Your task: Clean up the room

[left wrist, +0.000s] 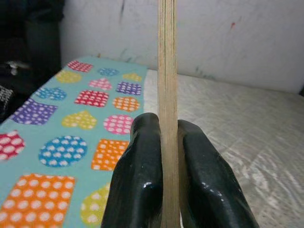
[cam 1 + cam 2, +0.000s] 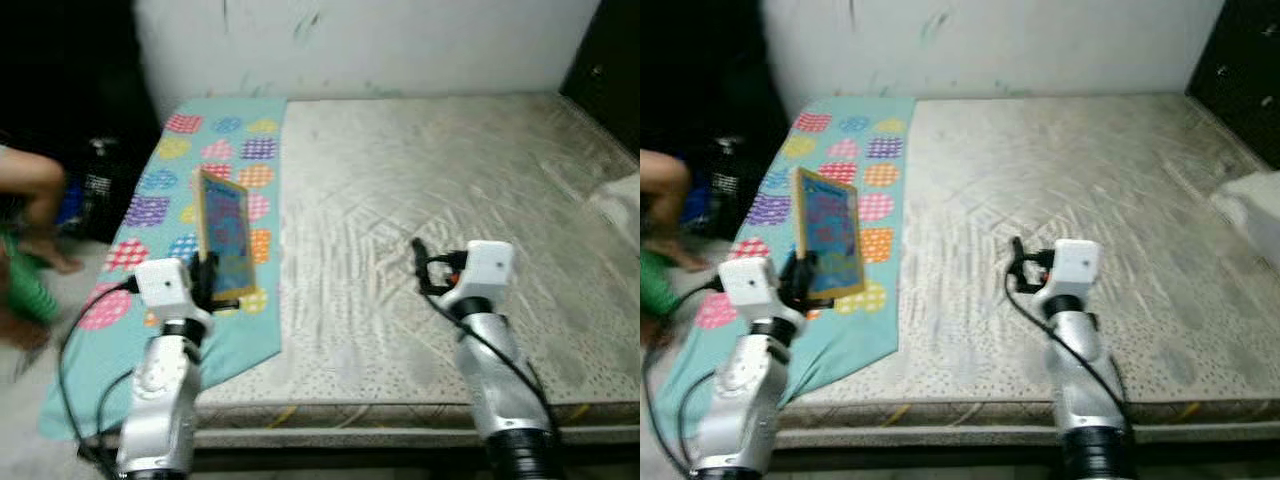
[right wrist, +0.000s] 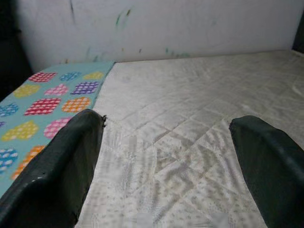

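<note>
The left gripper [image 2: 212,283] pinches a thin, stiff picture board [image 2: 226,237] (light, maybe slippery) by its bottom edge, above the bed [image 2: 440,180]. The right gripper [image 3: 166,156] is spread wide.

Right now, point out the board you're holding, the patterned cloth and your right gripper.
Board [image 2: 224,235], left eye view, middle of its blue face.
Patterned cloth [image 2: 150,210], left eye view, a purple patch.
Right gripper [image 2: 422,268], left eye view, between its fingertips.

A bare quilted mattress [image 2: 430,210] fills the middle of the frame. A white wall [image 2: 380,40] runs along the top. A person's leg [image 2: 35,190] shows at left edge.
</note>
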Controlling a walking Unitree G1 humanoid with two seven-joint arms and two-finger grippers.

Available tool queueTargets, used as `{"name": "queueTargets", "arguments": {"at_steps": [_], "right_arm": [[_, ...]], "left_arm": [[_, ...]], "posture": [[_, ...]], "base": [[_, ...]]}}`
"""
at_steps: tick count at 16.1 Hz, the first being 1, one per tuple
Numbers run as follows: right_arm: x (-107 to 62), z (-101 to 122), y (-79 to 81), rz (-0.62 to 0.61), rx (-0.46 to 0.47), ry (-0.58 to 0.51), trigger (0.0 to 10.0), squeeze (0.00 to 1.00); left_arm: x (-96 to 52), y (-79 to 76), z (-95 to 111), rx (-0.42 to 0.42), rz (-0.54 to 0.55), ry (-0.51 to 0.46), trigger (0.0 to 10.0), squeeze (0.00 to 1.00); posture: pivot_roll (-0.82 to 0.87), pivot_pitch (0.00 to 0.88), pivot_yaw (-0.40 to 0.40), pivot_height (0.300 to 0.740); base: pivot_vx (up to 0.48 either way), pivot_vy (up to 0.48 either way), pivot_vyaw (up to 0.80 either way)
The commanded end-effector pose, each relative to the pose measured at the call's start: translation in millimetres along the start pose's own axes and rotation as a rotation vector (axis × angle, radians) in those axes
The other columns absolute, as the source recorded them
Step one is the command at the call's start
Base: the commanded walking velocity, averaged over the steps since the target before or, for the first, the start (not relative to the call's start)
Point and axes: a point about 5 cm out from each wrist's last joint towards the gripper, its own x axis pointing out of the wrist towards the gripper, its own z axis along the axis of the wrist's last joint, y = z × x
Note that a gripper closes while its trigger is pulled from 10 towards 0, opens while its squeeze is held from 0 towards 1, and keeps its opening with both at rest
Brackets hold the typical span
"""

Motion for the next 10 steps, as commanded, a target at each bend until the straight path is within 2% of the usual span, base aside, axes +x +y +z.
{"name": "queueTargets", "arguments": {"at_steps": [1,10], "right_arm": [[1.2,1.8,3.6,0.009,0.008,-0.009,10.0,0.00],[4.4,1.9,2.7,0.004,0.002,-0.008,10.0,0.00]], "left_arm": [[2.0,0.9,6.5,0.012,-0.004,-0.025,10.0,0.00],[3.1,0.7,6.2,0.013,-0.009,-0.023,10.0,0.00]], "posture": [[0.05,0.013,0.056,0.740],[0.06,0.010,0.055,0.740]], "base": [[0.000,-0.319,0.00],[0.000,-0.329,0.00]]}}
